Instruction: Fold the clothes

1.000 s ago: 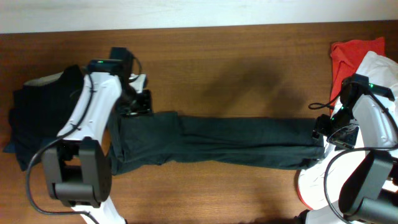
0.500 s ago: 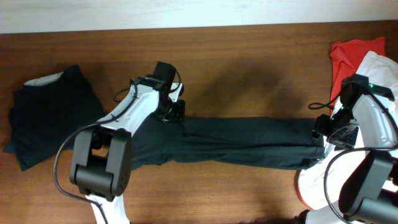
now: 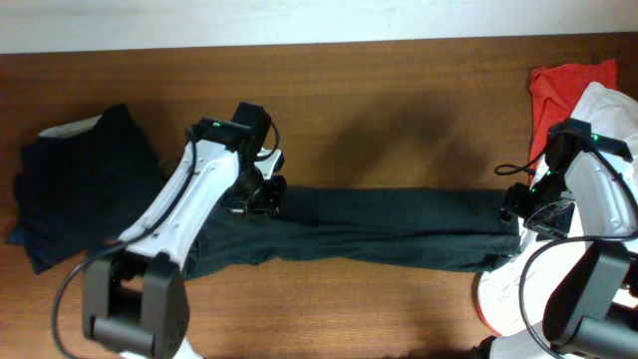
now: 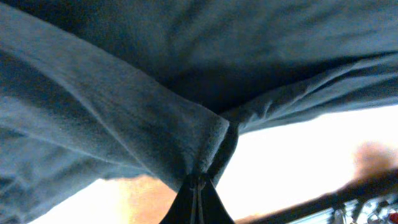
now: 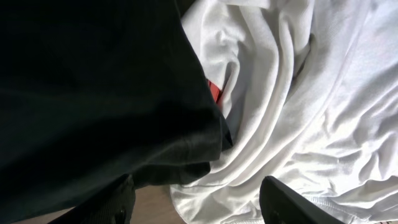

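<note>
Overhead: the dark garment (image 3: 399,227) lies stretched left to right on the table (image 3: 399,110), with the left gripper (image 3: 261,194) and right gripper (image 3: 520,211) at its ends (white cloth (image 3: 610,108) lies far right). Left wrist: the fingers (image 4: 186,211) are pinched on a fold of it. Right wrist: the fingers (image 5: 283,199) are spread apart.

long garment (image 3: 399,224): dark grey | folded pile (image 3: 85,184): black | crumpled cloth (image 3: 563,85): red | bunched cloth (image 5: 298,93): white | desk (image 3: 399,120): brown wood-grain
</note>
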{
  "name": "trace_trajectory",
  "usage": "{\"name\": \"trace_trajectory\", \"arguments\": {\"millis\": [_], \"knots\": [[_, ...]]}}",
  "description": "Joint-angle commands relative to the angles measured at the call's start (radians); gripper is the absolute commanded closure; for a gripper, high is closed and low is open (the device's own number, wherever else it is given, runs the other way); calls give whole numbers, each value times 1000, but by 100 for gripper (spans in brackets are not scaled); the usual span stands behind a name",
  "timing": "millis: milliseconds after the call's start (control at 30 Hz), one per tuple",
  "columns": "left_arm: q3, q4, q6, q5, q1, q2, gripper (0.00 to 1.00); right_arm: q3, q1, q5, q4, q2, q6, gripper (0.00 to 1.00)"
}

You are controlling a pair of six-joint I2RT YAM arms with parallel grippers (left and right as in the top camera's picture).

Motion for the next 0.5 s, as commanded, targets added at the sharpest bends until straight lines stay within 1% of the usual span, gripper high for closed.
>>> {"name": "trace_trajectory", "arguments": {"millis": [0, 167, 233, 333, 400, 467], "knots": [[-10, -36, 1, 18, -46, -22, 99, -5, -1, -2, 0, -4, 5, 32], [-131, 6, -105, 19, -147, -22, 99, -5, -1, -3, 0, -4, 5, 32], [-134, -4, -107, 75, -170, -23, 99, -4, -1, -3, 2, -4, 5, 32], [-134, 116, -112, -11, -147, -23, 99, -5, -1, -10, 3, -4, 4, 32], [-134, 256, -186, -104, -100, -22, 99, -5, -1, -10, 2, -4, 5, 32], [-134, 330, -234, -184, -79, -21, 99, -5, -1, -10, 2, -4, 4, 32]]}}
